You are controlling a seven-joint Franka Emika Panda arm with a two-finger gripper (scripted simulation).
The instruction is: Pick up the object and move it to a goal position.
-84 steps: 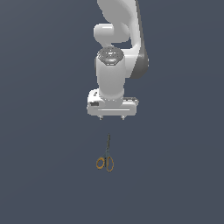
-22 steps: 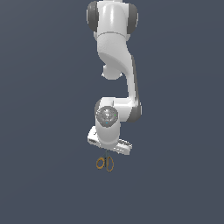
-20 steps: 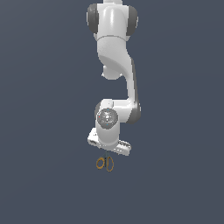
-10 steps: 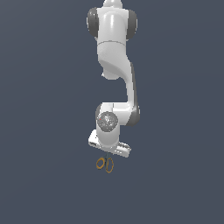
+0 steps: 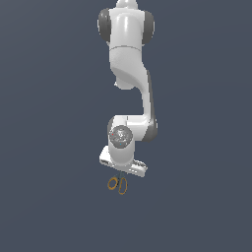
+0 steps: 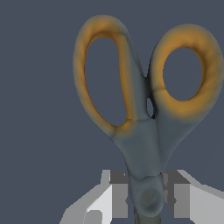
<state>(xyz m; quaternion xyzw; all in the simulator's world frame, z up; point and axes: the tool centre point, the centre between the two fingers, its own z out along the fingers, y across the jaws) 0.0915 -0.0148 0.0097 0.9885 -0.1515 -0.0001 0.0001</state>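
Note:
The scissors lie on the dark floor, their two orange loop handles pointing away from the arm's base. In the wrist view the scissors fill the frame, with the grey-blue neck and pivot between the two fingers. My white gripper stands straight over them, low and just above the handles. In the wrist view the gripper has a pad pressed against each side of the pivot, so it is shut on the scissors. The blades are hidden under the hand.
The arm rises from the hand toward the top of the exterior view. Around it is only a plain dark grey-blue floor. No goal marker shows.
The hand has come down over the scissors since the earliest frame and now covers the blades. In the last second it sank slightly more. The scissors stay in place.

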